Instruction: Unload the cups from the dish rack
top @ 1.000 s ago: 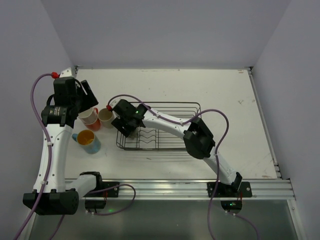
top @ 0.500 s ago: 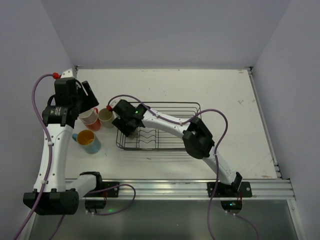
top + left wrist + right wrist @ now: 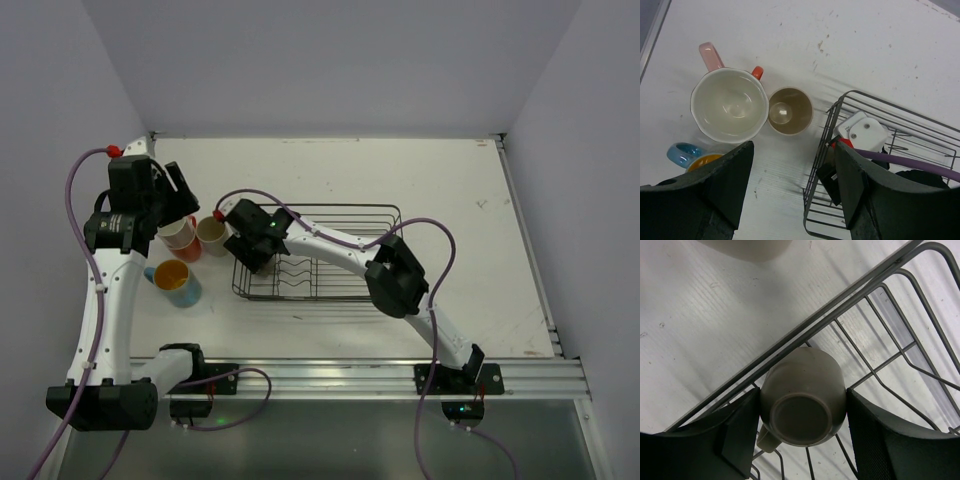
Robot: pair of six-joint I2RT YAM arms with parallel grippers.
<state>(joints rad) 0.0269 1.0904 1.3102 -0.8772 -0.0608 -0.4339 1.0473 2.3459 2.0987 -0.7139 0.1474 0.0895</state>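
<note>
One cup left in the black wire dish rack [image 3: 850, 297]: the small olive-grey mug [image 3: 802, 400], upside down against its rim, right fingers [image 3: 737, 435] clamped on its sides. Its handle may be hooked on a wire, hard to tell, so lifting could drag the rack; left fingers [image 3: 725, 185] hang apart above the surface [image 3: 865, 40]

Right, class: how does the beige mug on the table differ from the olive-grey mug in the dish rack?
The beige mug stands mouth up; the olive-grey mug is turned base up. The beige mug sits on the table outside the dish rack; the olive-grey mug is in the rack's corner. The beige mug is free; the right gripper clamps the olive-grey mug's sides. Both are small, plain and round.
</note>
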